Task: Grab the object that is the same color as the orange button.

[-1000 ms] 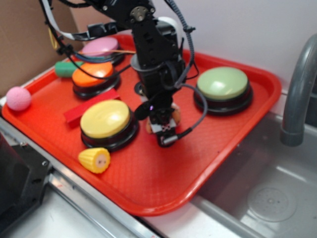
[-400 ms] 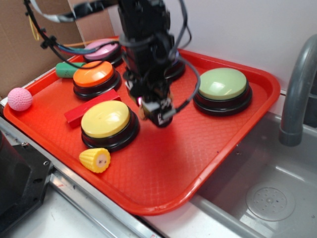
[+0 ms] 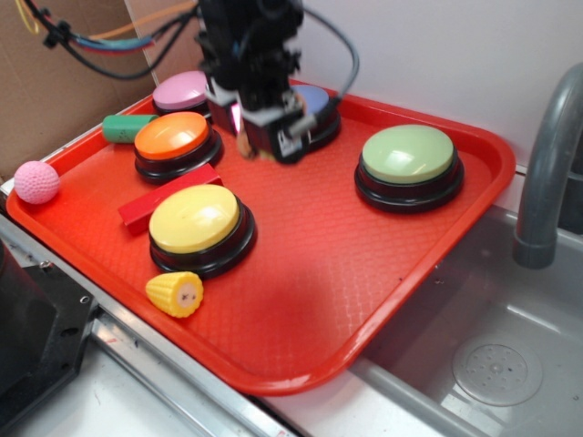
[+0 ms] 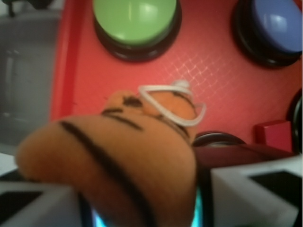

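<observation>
A red tray [image 3: 383,273] is seen beside a metal sink [image 3: 492,364]. On the tray several dome buttons are placed: the green button [image 3: 408,153], the yellow button [image 3: 193,218], the orange button [image 3: 170,135], the pink button [image 3: 180,90] and the blue button [image 4: 278,19]. The gripper [image 3: 264,137] is raised above the tray, between the orange button and the blue button, and it is clamped on the orange plush toy [image 4: 118,161]. In the wrist view the toy is held between the fingers [image 4: 255,187], with dark stripes and a white string loop [image 4: 173,106] visible. A red block [image 3: 168,195] lies just beside the yellow button, and a yellow corn toy [image 3: 175,294] is near the front rim.
</observation>
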`<state>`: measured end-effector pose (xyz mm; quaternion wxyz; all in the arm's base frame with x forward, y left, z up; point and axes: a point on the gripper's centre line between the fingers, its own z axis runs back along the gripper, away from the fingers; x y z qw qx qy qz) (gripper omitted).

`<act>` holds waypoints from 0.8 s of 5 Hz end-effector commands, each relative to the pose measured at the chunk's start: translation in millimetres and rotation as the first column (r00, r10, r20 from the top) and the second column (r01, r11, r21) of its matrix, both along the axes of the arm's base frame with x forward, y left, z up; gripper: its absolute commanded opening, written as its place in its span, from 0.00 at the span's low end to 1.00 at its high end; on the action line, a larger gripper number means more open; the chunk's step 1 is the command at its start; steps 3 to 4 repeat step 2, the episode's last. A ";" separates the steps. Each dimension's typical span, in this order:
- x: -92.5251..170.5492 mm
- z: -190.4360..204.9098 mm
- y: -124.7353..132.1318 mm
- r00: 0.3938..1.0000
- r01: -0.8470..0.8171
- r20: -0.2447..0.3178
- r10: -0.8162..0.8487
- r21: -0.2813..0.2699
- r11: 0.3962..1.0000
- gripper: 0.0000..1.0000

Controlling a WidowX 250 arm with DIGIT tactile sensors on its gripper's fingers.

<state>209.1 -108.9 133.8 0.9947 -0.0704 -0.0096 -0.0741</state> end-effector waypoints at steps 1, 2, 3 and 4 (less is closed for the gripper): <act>-7.5 75.6 -7.0 0.987 -0.117 0.117 0.110 0.056 0.992 0.00; -16.8 82.2 0.9 0.983 -0.177 0.070 0.171 0.089 0.980 0.00; -16.8 82.2 0.9 0.983 -0.177 0.070 0.171 0.089 0.980 0.00; -16.8 82.2 0.9 0.983 -0.177 0.070 0.171 0.089 0.980 0.00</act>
